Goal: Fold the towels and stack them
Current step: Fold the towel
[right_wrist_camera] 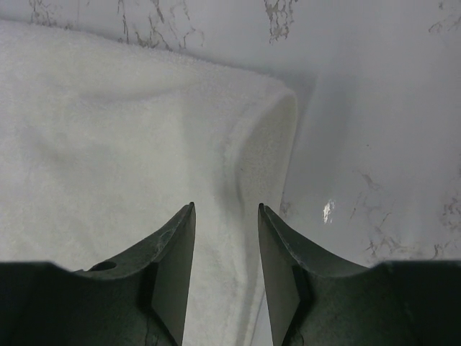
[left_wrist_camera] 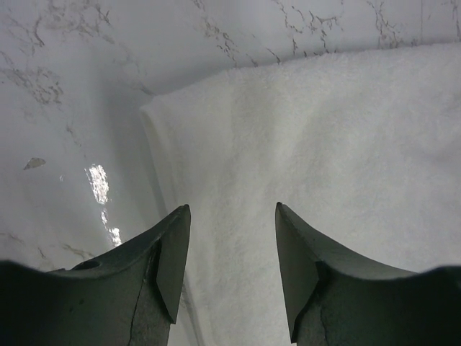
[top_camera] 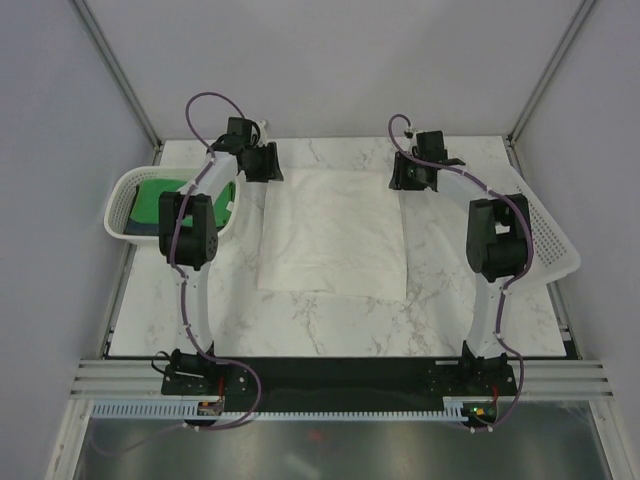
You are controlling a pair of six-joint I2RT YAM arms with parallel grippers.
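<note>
The large white towel [top_camera: 333,230] lies flat on the marble table, folded into a rectangle. My left gripper [top_camera: 262,172] is open above the towel's far left corner [left_wrist_camera: 302,144], empty. My right gripper [top_camera: 405,175] is open above the far right corner [right_wrist_camera: 144,130], empty. The green towel [top_camera: 180,200] lies in the left basket on top of the dark navy towel [top_camera: 140,230], of which only an edge shows.
A white perforated basket [top_camera: 125,195] stands at the left table edge. A second white basket [top_camera: 545,235] lies tipped at the right edge, behind my right arm. The marble table [top_camera: 330,325] has bare room in front of the towel.
</note>
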